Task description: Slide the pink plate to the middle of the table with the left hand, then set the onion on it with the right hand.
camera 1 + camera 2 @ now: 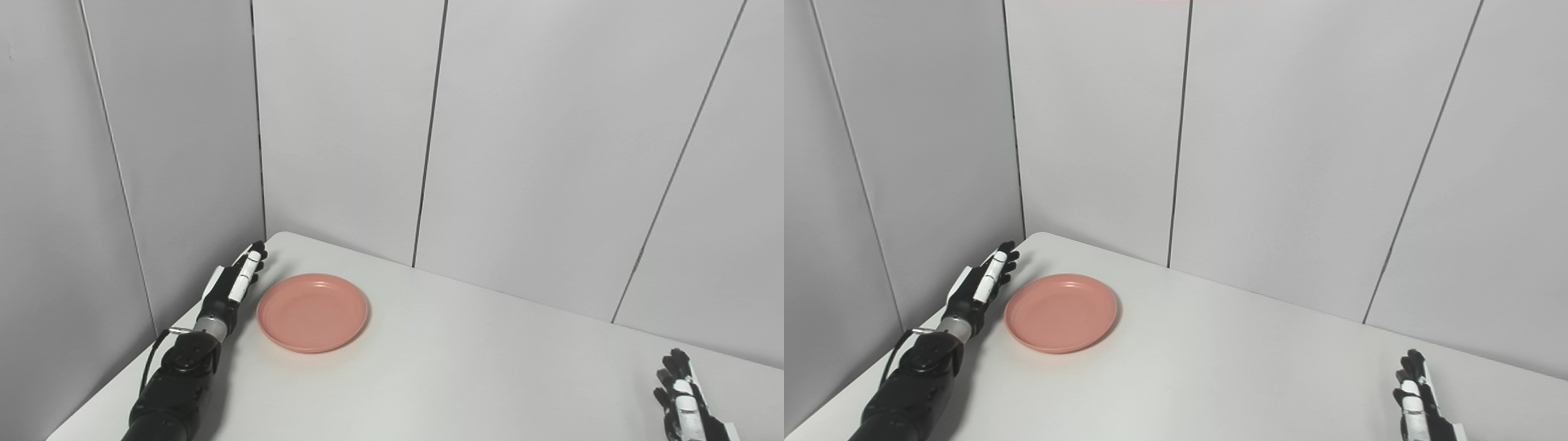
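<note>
Table (465, 367) surface lies open from the pink plate (312, 312) toward 3 and 5 o'clock. Wall panels (343, 122) close the table's edge from 9 through 12 to 2 o'clock. Left hand (236, 282) occupies the narrow gap between plate and wall at 9 o'clock. Right hand (683, 395) sits near the 4 o'clock corner, well apart.
</note>
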`<move>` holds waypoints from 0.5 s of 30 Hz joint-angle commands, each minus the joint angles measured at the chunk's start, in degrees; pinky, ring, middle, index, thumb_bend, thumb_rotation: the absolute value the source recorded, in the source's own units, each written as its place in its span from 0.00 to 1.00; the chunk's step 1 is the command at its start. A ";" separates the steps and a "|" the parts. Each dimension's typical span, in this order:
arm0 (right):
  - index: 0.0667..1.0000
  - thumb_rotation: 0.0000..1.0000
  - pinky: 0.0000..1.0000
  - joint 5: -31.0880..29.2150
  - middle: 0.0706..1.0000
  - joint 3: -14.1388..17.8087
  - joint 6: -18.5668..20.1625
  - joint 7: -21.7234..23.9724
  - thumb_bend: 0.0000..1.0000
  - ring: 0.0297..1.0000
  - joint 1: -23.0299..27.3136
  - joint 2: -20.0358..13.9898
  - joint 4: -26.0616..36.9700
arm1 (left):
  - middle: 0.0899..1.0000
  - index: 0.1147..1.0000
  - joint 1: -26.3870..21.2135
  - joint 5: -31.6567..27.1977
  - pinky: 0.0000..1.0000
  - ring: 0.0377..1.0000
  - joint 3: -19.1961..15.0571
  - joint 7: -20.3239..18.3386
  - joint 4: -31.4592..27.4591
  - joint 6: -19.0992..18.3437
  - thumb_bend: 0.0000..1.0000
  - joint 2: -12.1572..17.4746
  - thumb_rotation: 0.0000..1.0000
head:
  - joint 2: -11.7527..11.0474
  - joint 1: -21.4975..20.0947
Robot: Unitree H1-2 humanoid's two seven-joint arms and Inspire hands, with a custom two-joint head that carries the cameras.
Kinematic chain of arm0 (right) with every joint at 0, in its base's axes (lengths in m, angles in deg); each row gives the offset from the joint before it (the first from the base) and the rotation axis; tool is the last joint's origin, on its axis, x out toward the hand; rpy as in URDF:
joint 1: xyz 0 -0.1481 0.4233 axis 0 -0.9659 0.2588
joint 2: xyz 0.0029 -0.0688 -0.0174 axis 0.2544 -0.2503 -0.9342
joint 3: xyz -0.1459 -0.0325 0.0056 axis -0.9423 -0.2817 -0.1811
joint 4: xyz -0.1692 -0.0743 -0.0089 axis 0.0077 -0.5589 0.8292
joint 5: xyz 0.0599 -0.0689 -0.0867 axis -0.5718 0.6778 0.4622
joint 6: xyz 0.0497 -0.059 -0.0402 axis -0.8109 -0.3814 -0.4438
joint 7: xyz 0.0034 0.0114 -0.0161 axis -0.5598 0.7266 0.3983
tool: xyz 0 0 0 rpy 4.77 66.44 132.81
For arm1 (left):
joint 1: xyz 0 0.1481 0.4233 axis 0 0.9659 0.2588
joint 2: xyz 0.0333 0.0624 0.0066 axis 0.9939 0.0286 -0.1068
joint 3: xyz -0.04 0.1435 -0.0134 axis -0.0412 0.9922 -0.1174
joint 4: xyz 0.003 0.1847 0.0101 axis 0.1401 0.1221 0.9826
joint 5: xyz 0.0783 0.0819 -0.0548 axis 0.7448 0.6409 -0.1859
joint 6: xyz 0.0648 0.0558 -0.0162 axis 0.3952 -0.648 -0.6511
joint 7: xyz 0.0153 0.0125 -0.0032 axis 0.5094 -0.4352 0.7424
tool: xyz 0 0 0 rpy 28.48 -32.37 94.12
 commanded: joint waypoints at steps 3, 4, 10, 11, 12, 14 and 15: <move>1.00 1.00 1.00 -0.61 1.00 0.36 0.89 -0.03 0.17 1.00 1.31 -0.09 2.84 | 0.93 0.90 -3.29 -0.28 0.99 0.95 -0.08 1.06 -1.04 1.98 0.68 0.32 1.00 | 0.15 -0.17; 1.00 1.00 1.00 -0.63 1.00 0.39 0.94 -0.07 0.18 1.00 1.28 -0.05 2.92 | 0.92 0.90 -3.34 -0.46 0.98 0.95 -0.13 0.94 -0.80 2.04 0.69 0.19 1.00 | 0.15 -0.17; 1.00 1.00 1.00 -0.54 1.00 0.31 1.14 0.10 0.18 1.00 1.29 -0.29 3.14 | 0.93 0.92 -3.69 -0.25 1.00 0.95 0.15 0.96 0.51 2.53 0.70 -0.18 1.00 | 0.33 -0.19; 1.00 1.00 1.00 -0.61 1.00 0.31 1.08 0.19 0.18 1.00 1.26 -0.32 3.16 | 0.93 0.92 -3.79 -0.42 1.00 0.95 0.14 0.70 0.89 2.70 0.69 -0.20 1.00 | 0.33 -0.19; 1.00 1.00 1.00 -0.62 1.00 0.34 1.04 0.16 0.18 1.00 1.23 -0.30 3.23 | 0.94 0.93 -3.96 -0.50 1.00 0.96 0.14 0.58 1.54 3.01 0.69 -0.23 1.00 | 0.37 -0.20; 1.00 1.00 1.00 -0.56 1.00 0.35 1.01 0.11 0.17 1.00 1.19 -0.29 3.33 | 0.94 0.93 -4.19 -0.50 1.00 0.96 0.20 0.62 2.31 3.38 0.69 -0.29 1.00 | 0.39 -0.18; 1.00 1.00 1.00 -0.62 1.00 0.35 1.17 0.14 0.17 1.00 1.20 -0.29 3.38 | 0.94 0.93 -4.19 -0.50 1.00 0.96 0.21 0.71 2.49 3.70 0.68 -0.43 1.00 | 0.39 -0.18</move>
